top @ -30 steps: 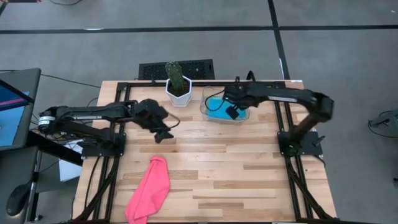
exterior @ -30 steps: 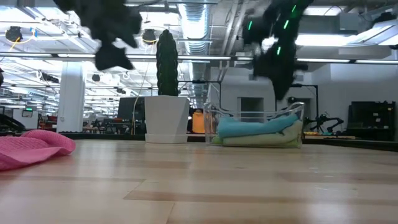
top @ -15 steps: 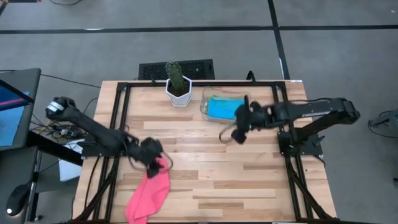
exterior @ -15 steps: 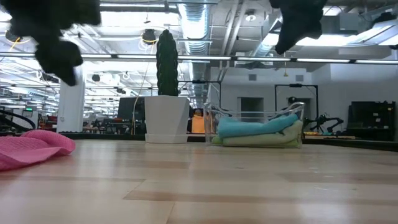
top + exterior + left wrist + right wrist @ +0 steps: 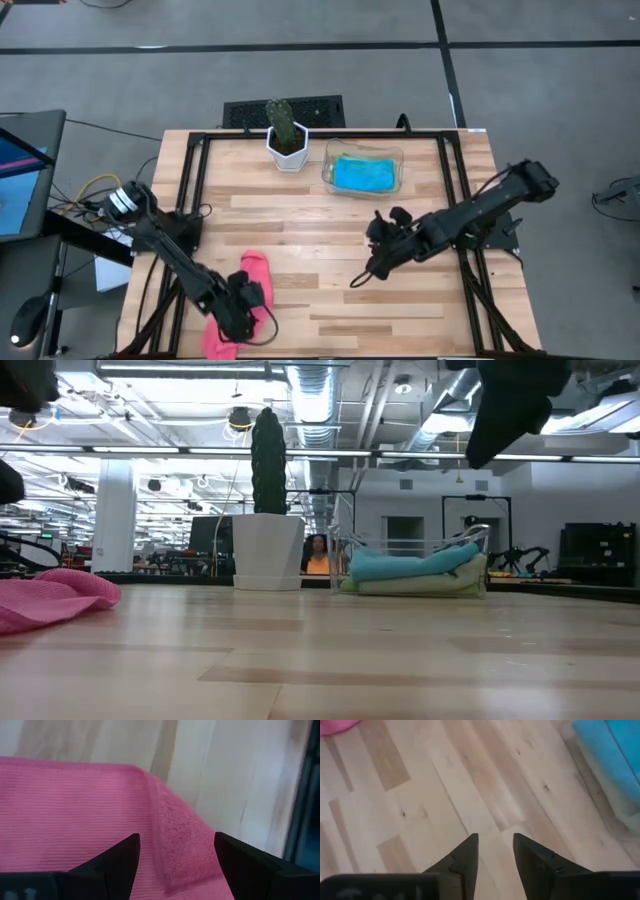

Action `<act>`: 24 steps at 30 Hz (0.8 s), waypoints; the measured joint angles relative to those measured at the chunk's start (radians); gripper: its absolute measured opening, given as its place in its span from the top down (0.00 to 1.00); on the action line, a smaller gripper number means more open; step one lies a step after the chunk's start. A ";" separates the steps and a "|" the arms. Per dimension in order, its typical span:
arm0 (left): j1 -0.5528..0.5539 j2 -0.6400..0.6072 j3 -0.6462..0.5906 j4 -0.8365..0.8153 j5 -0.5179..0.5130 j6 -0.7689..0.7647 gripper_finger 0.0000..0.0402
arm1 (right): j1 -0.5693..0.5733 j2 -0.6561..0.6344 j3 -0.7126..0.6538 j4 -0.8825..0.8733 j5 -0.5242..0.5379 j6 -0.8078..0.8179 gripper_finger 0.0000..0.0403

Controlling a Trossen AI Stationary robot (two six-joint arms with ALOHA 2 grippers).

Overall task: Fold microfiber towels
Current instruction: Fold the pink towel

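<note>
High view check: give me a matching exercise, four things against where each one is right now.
Things:
1. pink towel
2. blue towel
3. left gripper
4. right gripper

Places:
A. in the clear tray beside the potted cactus
B. over bare wood near the table's middle, jaws apart, holding nothing
C. crumpled at the table's front left
D. open, right over the pink towel

Pairs: 1-C, 2-A, 3-D, 4-B
</note>
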 joint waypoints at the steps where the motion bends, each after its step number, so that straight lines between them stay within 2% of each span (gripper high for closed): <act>1: -0.007 0.028 0.034 -0.039 -0.002 -0.004 0.38 | 0.004 0.004 0.000 0.000 0.004 0.007 0.63; 7: -0.032 0.155 0.195 -0.271 -0.018 -0.001 0.38 | 0.023 0.012 0.000 0.023 0.021 0.017 0.63; 16: -0.035 0.202 0.217 -0.283 0.048 -0.069 0.38 | 0.045 0.011 0.001 0.038 0.024 0.017 0.63; 21: -0.038 0.196 0.250 -0.320 0.081 -0.077 0.48 | 0.047 0.011 0.000 0.048 0.057 0.009 0.63; 24: -0.038 0.191 0.300 -0.363 0.062 -0.072 0.56 | 0.047 0.011 0.000 0.049 0.091 0.009 0.63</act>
